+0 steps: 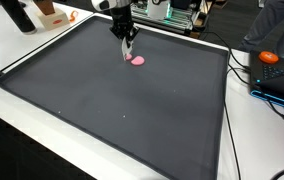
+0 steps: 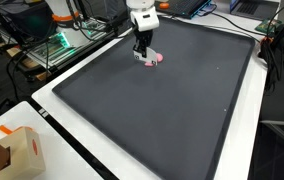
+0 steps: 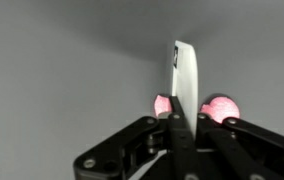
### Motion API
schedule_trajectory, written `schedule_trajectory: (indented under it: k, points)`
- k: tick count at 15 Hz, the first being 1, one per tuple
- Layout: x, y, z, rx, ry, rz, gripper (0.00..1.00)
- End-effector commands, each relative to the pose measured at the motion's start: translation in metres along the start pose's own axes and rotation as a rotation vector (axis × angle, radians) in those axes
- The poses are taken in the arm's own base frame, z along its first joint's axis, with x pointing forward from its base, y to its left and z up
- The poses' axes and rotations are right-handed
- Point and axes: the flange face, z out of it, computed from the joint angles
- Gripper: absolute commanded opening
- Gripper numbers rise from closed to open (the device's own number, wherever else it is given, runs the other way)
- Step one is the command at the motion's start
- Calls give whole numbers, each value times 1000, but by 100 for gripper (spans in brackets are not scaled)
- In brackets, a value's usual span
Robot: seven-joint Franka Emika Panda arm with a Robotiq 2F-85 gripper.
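My gripper (image 3: 185, 112) is shut on a thin white flat piece (image 3: 185, 70) that sticks out beyond the fingertips. Right behind it lie two small pink objects (image 3: 222, 107), one on each side of the white piece. In both exterior views the gripper (image 1: 128, 40) (image 2: 144, 46) points down over the far part of a large black mat (image 1: 112, 100) (image 2: 172, 110). The white piece's tip is at or just above the pink objects (image 1: 137, 60) (image 2: 153, 60). I cannot tell whether they touch.
The mat covers most of a white table (image 1: 27, 40). An orange object (image 1: 269, 57) and cables lie off one side. A cardboard box (image 2: 17, 150) stands at a near corner. Electronics with green lights (image 2: 57, 45) sit beyond the mat.
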Motion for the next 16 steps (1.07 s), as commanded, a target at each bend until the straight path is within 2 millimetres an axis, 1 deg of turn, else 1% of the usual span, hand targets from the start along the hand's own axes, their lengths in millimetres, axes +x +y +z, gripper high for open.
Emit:
schedule_trajectory:
  k: [1,4,9,14,16]
  points:
    - [3,-3,12,-2,35,-24,1]
    - [13,-5,15,-14,78,-27,1]
    - [29,-11,16,-28,86,-35,1]
    - [47,-16,26,-103,38,-7,1]
    - [55,-22,29,-116,10,12,1]
